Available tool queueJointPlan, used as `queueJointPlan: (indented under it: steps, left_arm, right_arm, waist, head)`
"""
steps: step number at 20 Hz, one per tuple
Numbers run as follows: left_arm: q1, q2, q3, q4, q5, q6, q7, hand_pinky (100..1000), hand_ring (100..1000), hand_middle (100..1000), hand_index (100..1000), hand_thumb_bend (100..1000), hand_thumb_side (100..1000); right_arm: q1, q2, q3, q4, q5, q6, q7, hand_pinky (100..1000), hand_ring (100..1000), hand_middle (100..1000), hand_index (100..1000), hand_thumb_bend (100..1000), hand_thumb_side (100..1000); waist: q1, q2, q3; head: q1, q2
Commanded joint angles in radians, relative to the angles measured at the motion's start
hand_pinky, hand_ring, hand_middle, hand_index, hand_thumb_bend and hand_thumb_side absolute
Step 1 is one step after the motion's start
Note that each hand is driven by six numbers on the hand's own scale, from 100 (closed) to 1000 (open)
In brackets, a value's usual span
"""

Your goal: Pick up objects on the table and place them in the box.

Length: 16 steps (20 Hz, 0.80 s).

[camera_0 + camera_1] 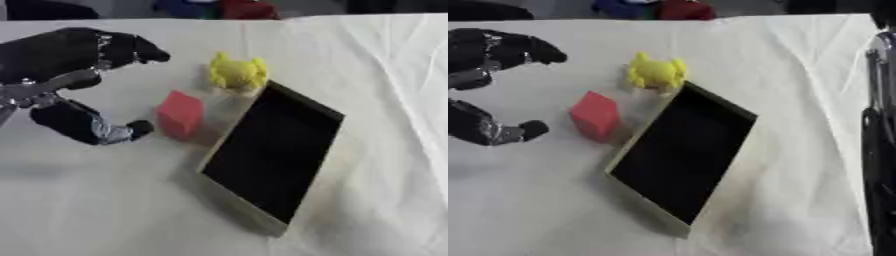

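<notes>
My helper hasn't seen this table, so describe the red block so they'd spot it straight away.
Find the black-lined box lying askew on the white cloth. The red block sits just off its left side. The other item there, the toy at the box's far corner, is yellow and lumpy.

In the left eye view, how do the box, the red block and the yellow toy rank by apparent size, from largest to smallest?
1. The box, clearly the largest.
2. and 3. The red block and the yellow toy look about alike; the toy lies farther away, so I do not rank them.
</notes>
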<state>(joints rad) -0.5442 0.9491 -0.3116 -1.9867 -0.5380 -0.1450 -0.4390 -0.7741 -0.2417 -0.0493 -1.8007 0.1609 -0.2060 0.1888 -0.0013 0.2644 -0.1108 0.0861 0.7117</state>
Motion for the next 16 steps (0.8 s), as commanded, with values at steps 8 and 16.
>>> queueJointPlan:
  steps: [8, 16]
  left_arm:
    - [-0.079, -0.027, -0.017, 0.030, -0.024, -0.022, -0.128, 817, 853, 864, 984, 468, 718]
    - [-0.154, -0.056, -0.023, 0.090, 0.016, -0.147, -0.255, 827, 867, 864, 985, 475, 736]
  right_arm:
    - [-0.013, -0.004, -0.004, -0.008, -0.016, 0.001, 0.000, 839, 787, 570, 738, 100, 899]
    - [-0.014, 0.000, -0.003, -0.012, -0.019, 0.003, 0.003, 840, 786, 569, 737, 100, 899]
  waist:
    - [0.005, -0.013, -0.007]
    - [0.008, -0.010, -0.015]
  head:
    - [0.007, -0.004]
    - [0.003, 0.000]
